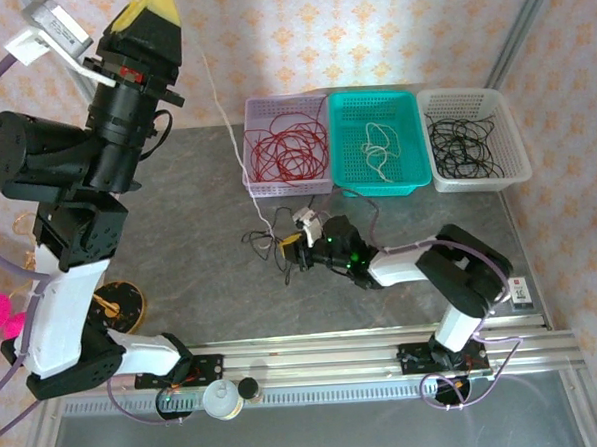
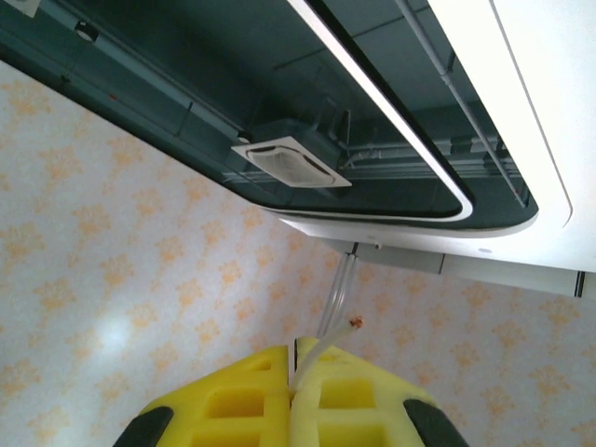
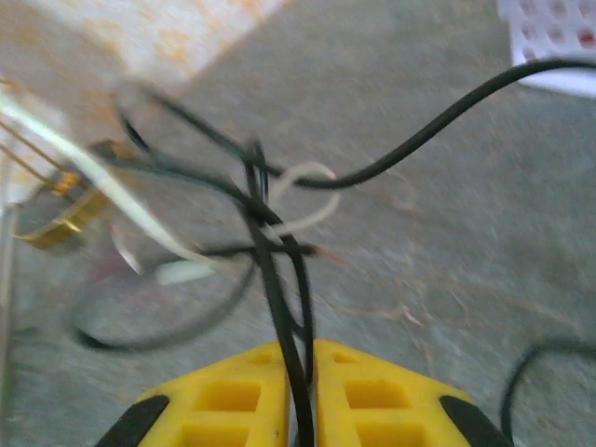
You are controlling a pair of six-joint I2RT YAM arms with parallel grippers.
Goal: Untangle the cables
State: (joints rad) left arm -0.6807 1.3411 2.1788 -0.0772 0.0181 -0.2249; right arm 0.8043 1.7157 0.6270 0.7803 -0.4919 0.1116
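- Status from the three views, with what we can't resolve.
- Left gripper [image 2: 296, 361] is raised high above the bench's far-left corner. Its yellow pads are pinched shut on a white cable [image 2: 310, 354]. The short free end past the pads shows a coppery tip.
- In the top view that gripper is partly cut off by the frame's upper edge. The white cable runs down from it towards the bench middle, thin and hard to trace past the lilac basket [image 1: 261, 185].
- Right gripper [image 3: 300, 358] sits low near the bench middle, pads closed on a black cable [image 3: 279, 298].
- Tangle [image 1: 279, 242] lies just in front of the right gripper: black and white strands crossing. The right wrist view is motion-blurred, so we can't tell which strand passes over which.
- Gold stand [image 3: 56, 219] is beside the tangle there, blurred and cut off at the frame's left edge.
- Along the bench's far edge, the lilac basket holds red cables [image 1: 288, 149], the teal basket [image 1: 344, 106] holds a white strand, and the white basket [image 1: 515, 142] holds black cables [image 1: 465, 145].
- Small round items [image 1: 228, 397] sit on the near rail, too small to identify.
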